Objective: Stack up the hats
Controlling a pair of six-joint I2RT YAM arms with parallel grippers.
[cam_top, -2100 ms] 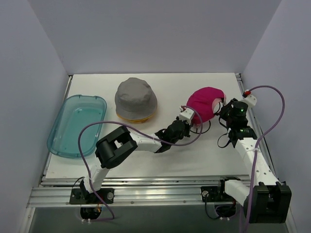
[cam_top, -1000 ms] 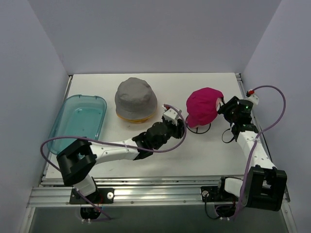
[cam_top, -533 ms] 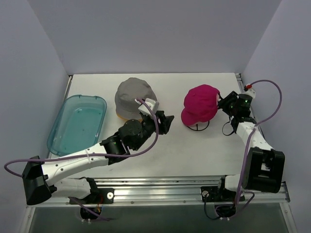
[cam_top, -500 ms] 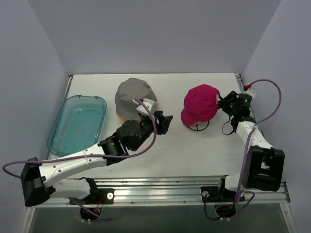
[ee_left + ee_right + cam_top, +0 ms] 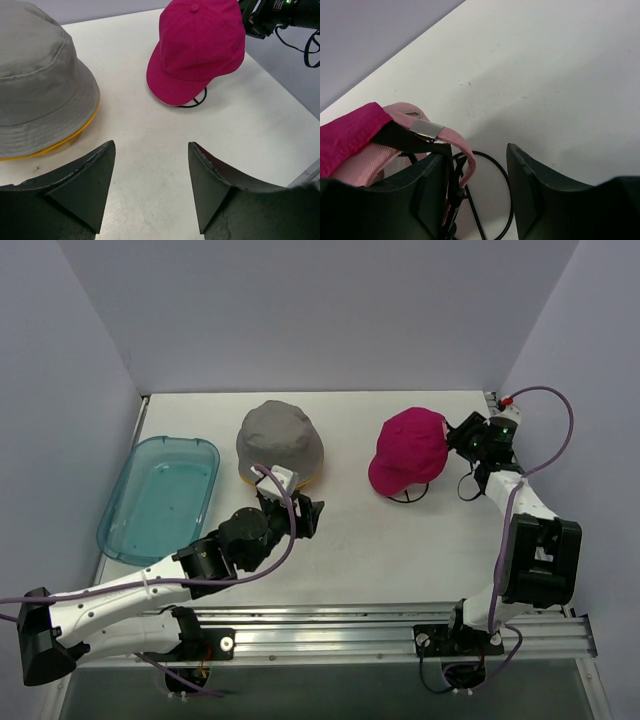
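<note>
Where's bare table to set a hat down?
Free: the near-right table, in front of the magenta cap; the gap between it and the grey bucket hat. Crowded: beside the cap at the right gripper, and before the grey hat at the left gripper.

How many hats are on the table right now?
4: grey bucket hat over yellow hat, centre-left; magenta cap over pink cap, right. More may be hidden.

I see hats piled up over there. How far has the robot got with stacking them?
About halfway, it seems. Done: the grey bucket hat sits on the yellow bucket hat, and the magenta cap covers the pink cap on the wire stand. In hand: nothing; the left claw is open and empty near the grey hat, the right claw open behind the caps. Left: joining both piles into one.
</note>
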